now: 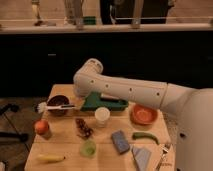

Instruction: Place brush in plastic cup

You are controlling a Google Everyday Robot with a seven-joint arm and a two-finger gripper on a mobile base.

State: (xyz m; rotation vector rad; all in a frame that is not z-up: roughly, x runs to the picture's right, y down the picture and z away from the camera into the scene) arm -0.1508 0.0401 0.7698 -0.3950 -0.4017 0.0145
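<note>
— What is the arm doing?
— I'm seeing the white arm (130, 92) reaching in from the right and bending down at its rounded joint. The gripper (80, 102) is hanging just beside the dark bowl (60, 99); I can't tell its state.
— And the brush?
— The brush (55, 106) is lying across that bowl, bristled head poking leftward. The translucent plastic cup (88, 148) is standing near the front edge of the wooden table (63, 141), with bare wood showing around it.
</note>
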